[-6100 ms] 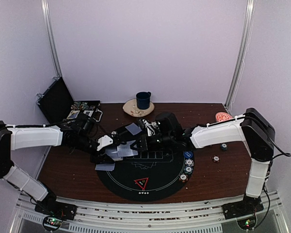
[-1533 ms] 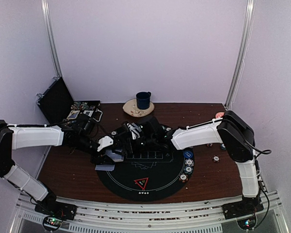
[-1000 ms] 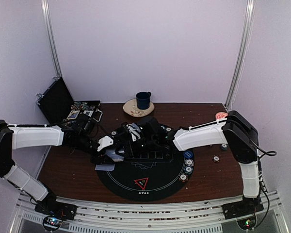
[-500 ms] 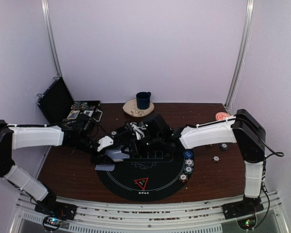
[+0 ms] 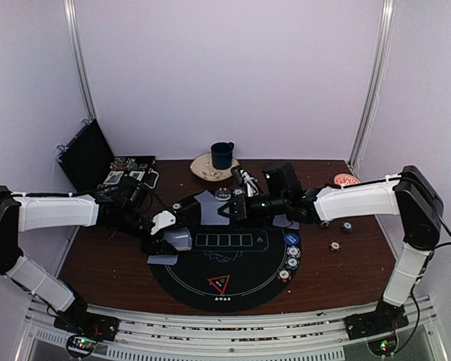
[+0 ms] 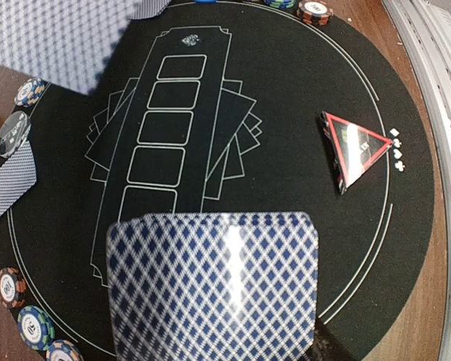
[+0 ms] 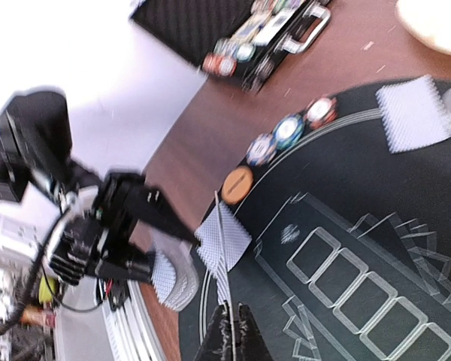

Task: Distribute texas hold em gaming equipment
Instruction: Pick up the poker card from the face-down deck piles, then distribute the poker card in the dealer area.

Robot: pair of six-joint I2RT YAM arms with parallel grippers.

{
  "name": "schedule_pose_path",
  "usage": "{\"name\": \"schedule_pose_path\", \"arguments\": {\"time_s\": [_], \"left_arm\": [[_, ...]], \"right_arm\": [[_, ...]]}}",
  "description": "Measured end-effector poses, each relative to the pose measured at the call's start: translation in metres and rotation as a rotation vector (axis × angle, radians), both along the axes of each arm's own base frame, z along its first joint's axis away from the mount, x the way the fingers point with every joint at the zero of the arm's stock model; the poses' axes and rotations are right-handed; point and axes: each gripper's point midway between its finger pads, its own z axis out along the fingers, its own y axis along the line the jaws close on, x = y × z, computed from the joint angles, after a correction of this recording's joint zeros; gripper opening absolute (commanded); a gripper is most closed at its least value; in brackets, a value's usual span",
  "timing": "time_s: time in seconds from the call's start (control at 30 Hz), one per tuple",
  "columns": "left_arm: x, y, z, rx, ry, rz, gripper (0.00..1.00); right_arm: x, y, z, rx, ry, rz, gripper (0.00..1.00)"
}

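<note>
Dealing looks barely begun. The left gripper [image 5: 174,241], part-closed, is holding the deck [image 6: 214,289] over the mat's [image 6: 286,98] left edge. The right gripper [image 7: 229,327], shut, is pinching one card [image 5: 209,204] above the mat's far side. Chips [image 6: 13,286] are sitting round the mat's rim, and its boxes [image 6: 165,120] are lying bare.

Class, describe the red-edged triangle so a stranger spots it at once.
Find the round black felt mat. Near its edge closest to the arm bases lies the red-edged black triangle marker, the only three-cornered piece among round chips and rectangular cards.
</note>
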Motion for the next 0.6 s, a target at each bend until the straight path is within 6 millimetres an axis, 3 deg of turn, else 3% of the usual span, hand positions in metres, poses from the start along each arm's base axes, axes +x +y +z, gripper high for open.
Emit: {"name": "schedule_pose_path", "arguments": {"time_s": [0.17, 0.27, 0.4, 0.6], "left_arm": [[0.000, 0.000, 0.000, -0.002, 0.002, -0.002, 0.06], [-0.001, 0.000, 0.000, -0.003, 0.002, -0.002, 0.06], [-0.001, -0.001, 0.001, -0.006, 0.003, -0.004, 0.06], [-0.001, -0.001, 0.001, -0.006, 0.003, -0.004, 0.06]], "right_arm": [[0.039, -0.018, 0.014, 0.080, 0.003, -0.149, 0.00], [0.065, -0.002, 0.014, 0.130, 0.027, -0.213, 0.00], [0.103, 0.023, -0.014, 0.157, 0.095, -0.305, 0.00], [0.137, 0.032, -0.061, 0.162, 0.175, -0.454, 0.00]]}}
